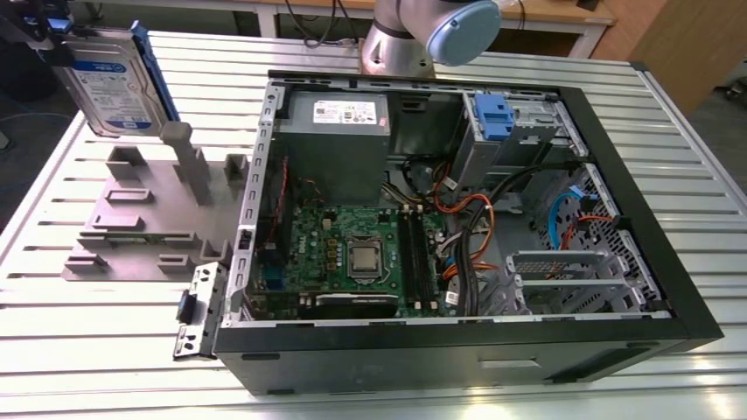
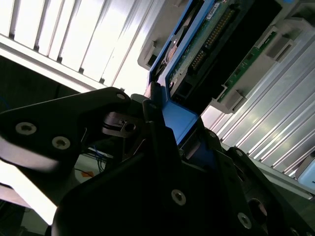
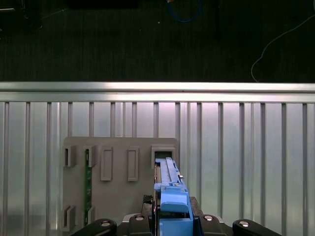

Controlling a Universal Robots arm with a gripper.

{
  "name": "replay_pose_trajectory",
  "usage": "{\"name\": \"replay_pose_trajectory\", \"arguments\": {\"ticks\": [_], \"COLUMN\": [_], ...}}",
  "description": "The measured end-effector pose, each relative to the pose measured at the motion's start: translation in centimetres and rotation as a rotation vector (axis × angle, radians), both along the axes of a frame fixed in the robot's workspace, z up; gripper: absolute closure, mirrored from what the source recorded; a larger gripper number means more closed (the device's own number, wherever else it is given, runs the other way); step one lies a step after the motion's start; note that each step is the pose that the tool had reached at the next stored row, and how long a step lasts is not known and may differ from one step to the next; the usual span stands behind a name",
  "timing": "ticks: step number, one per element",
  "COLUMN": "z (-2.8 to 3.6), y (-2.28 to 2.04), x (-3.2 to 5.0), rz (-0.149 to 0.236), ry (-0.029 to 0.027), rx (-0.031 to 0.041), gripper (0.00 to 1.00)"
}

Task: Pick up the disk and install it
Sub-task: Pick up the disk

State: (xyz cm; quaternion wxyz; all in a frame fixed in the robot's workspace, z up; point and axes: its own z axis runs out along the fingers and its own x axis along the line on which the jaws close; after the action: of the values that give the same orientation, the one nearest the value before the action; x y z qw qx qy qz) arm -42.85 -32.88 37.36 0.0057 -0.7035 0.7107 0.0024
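ribbed aluminium slats make up the surface [image 1: 70,350], on which an open black computer case [image 1: 653,262] is laid on its side. a flat grey fixture [image 1: 129,219] is placed just beside it, towards the exterior view's left. inside the case, a green motherboard [image 1: 350,254], a grey metal box [image 1: 338,118] with a white sticker and a blue latch piece [image 1: 496,118] in a drive bay can be seen. the arm [image 1: 432,35] is seen behind the case.

the disk [image 1: 111,83] is held upright in the air above the far end of the fixture, well apart from the case. its white-and-blue label is turned towards the exterior camera. its lower corner is seen close to the top of a tall grey post [image 1: 192,166] of the fixture; whether they touch cannot be told. in the first wrist view the disk [image 3: 170,191] is shown edge-on over a slot of the fixture [image 3: 123,196], and dark floor [image 3: 147,39] is seen beyond the surface's edge.

the tool [image 3: 172,227] is closed on the disk at the blue carrier end. in the second wrist view the black fingers [image 2: 153,123] are pressed against the blue plastic, and the circuit-board side of the disk [image 2: 216,44] is exposed.
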Motion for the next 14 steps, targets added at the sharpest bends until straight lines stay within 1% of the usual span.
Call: {"name": "replay_pose_trajectory", "arguments": {"ticks": [14], "z": [0.33], "y": [0.0], "x": [0.0], "rz": [0.0], "ry": [0.0], "rx": [0.0], "gripper": [0.64]}}
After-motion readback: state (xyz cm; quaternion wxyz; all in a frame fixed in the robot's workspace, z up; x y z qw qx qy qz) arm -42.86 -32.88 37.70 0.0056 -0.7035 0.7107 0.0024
